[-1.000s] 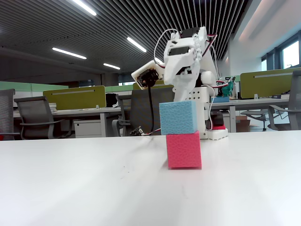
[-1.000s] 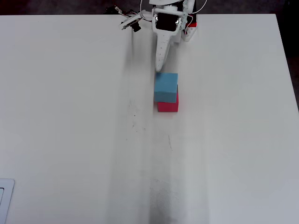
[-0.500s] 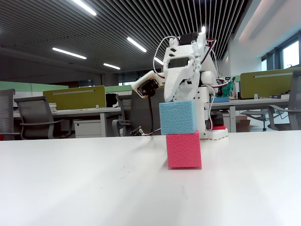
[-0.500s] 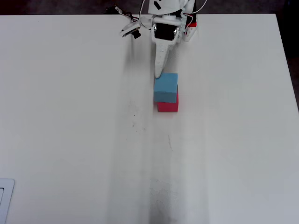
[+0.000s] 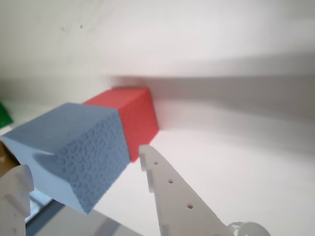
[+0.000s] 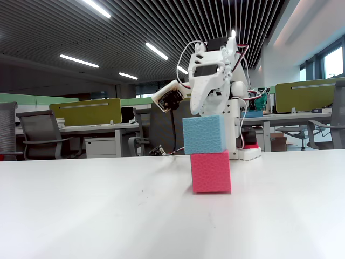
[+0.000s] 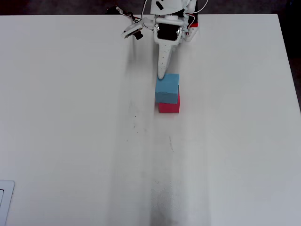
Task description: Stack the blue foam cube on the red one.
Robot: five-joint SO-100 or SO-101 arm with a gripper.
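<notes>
The pincer (image 5: 83, 172) stands open and empty: in the wrist view its two white fingers (image 5: 170, 189) flank the near end of the blue foam cube (image 5: 74, 152) with a gap on each side. In the overhead view the finger tip (image 7: 161, 75) lies at the cube's edge nearest the arm base. The blue foam cube (image 6: 204, 134) rests on top of the red one (image 6: 211, 172), slightly offset to the left in the fixed view. The stack stands on the white table (image 7: 70, 141), just in front of the arm (image 6: 213, 70).
</notes>
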